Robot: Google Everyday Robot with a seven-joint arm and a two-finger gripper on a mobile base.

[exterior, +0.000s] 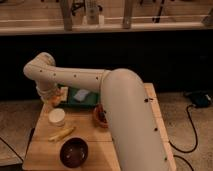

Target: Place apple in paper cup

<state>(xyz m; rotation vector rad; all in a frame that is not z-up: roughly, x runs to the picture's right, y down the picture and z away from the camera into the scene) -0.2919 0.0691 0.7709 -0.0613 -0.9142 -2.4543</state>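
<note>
The white paper cup [57, 117] stands upright on the left part of the wooden table [90, 145]. My gripper [52, 100] hangs at the end of the long white arm, just behind and slightly above the cup's far rim. A small orange-toned patch at the gripper's tip looks like the apple [56, 103], but the gripper hides most of it. The apple is not held.
A long pale-yellow stick-like item [61, 133] lies in front of the cup. A dark brown bowl [74, 152] sits near the front edge. A reddish-brown bowl [99, 116] is partly hidden by the arm. A green item [82, 98] lies at the back.
</note>
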